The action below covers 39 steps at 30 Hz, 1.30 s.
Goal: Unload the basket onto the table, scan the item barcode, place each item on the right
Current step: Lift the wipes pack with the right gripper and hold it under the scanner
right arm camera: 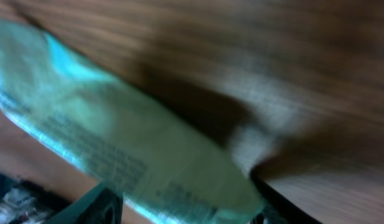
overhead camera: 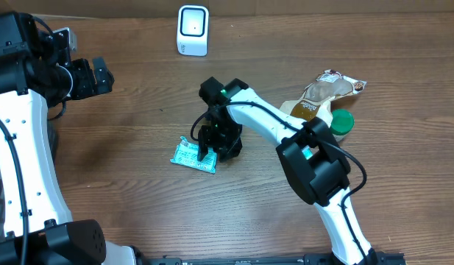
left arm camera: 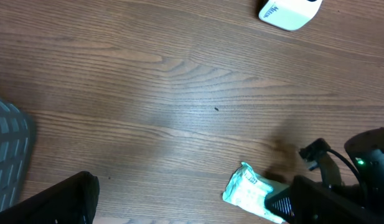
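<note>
The right gripper (overhead camera: 215, 149) is lowered onto the right end of the teal packet (overhead camera: 193, 154), which lies flat on the table (overhead camera: 123, 177) at mid-scene. In the right wrist view its fingers (right arm camera: 95, 205) are seen only as dark stubs at the bottom edge, set apart, with the packet's end between them. That view is badly blurred, so whether the packet is pinched or merely straddled cannot be told. From above, the gripper body hides the contact as well.

The left gripper (overhead camera: 101, 76) is held at the far left, well apart from the packet; its fingers (left arm camera: 55, 199) are spread wide and nothing is between them.

The printing on the packet is visible but cannot be read, and no barcode can be made out.

The white scanner (overhead camera: 193, 29) stands at the far edge of the table, well apart from the packet – only bare wood lies between them. To the right, a brown bag (overhead camera: 326, 90) lies with a green lid (overhead camera: 343, 121) just beside it; both are partly covered by the right arm (overhead camera: 285, 125). In the left wrist view the scanner is cut off at the top edge.
</note>
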Available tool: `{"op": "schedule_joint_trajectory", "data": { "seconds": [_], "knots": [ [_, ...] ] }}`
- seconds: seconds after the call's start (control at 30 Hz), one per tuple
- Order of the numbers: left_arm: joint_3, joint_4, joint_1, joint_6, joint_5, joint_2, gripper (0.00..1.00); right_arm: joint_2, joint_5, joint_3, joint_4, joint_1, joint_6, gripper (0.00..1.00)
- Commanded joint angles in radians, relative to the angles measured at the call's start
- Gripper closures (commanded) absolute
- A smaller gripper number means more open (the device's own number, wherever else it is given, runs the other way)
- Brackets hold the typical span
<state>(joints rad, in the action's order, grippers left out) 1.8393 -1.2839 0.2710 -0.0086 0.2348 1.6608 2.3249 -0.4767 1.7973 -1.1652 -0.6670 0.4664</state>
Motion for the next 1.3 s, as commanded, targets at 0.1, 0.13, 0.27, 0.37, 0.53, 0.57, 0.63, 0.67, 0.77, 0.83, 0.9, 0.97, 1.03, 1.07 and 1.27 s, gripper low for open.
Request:
{"op": "schedule_joint_trajectory", "data": {
  "seconds": [0.1, 0.13, 0.27, 0.37, 0.53, 0.57, 0.63, 0.67, 0.77, 0.83, 0.9, 0.97, 1.03, 1.07, 1.27],
  "knots": [
    [0.021, 0.002, 0.003, -0.016, -0.002, 0.003, 0.00, -0.011, 0.026, -0.078, 0.097, 0.011, 0.042, 0.68],
    [0.021, 0.002, 0.003, -0.016, -0.002, 0.003, 0.00, -0.011, 0.026, -0.077, 0.107, 0.011, 0.042, 0.74],
    [0.021, 0.002, 0.003, -0.016, -0.002, 0.003, 0.00, -0.012, -0.039, -0.053, 0.120, 0.016, -0.065, 0.84],
    [0.021, 0.002, 0.003, -0.016, -0.002, 0.003, 0.00, -0.012, -0.094, -0.016, 0.096, 0.035, -0.123, 0.96],
    [0.021, 0.002, 0.003, -0.016, -0.002, 0.003, 0.00, -0.018, -0.229, 0.105, -0.001, 0.089, -0.233, 0.96],
    [0.021, 0.002, 0.003, -0.016, -0.002, 0.003, 0.00, -0.020, -0.264, 0.143, -0.032, 0.102, -0.267, 0.96],
    [0.021, 0.002, 0.003, -0.016, -0.002, 0.003, 0.00, -0.032, -0.313, 0.212, -0.093, 0.123, -0.322, 0.96],
    [0.021, 0.002, 0.003, -0.016, -0.002, 0.003, 0.00, -0.043, -0.330, 0.253, -0.131, 0.134, -0.354, 0.96],
    [0.021, 0.002, 0.003, -0.016, -0.002, 0.003, 0.00, -0.085, -0.329, 0.345, -0.216, 0.155, -0.420, 0.96],
    [0.021, 0.002, 0.003, -0.016, -0.002, 0.003, 0.00, -0.127, -0.327, 0.393, -0.258, 0.164, -0.459, 0.96],
    [0.021, 0.002, 0.003, -0.016, -0.002, 0.003, 0.00, -0.178, -0.306, 0.431, -0.285, 0.163, -0.474, 0.96],
    [0.021, 0.002, 0.003, -0.016, -0.002, 0.003, 0.00, -0.226, -0.274, 0.449, -0.296, 0.162, -0.470, 0.96],
    [0.021, 0.002, 0.003, -0.016, -0.002, 0.003, 0.00, -0.272, -0.264, 0.450, -0.300, 0.158, -0.467, 0.96],
    [0.021, 0.002, 0.003, -0.016, -0.002, 0.003, 0.00, -0.294, -0.265, 0.450, -0.305, 0.157, -0.467, 0.96],
    [0.021, 0.002, 0.003, -0.016, -0.002, 0.003, 0.00, -0.335, -0.194, 0.450, -0.319, 0.156, -0.360, 0.96]
  ]
}}
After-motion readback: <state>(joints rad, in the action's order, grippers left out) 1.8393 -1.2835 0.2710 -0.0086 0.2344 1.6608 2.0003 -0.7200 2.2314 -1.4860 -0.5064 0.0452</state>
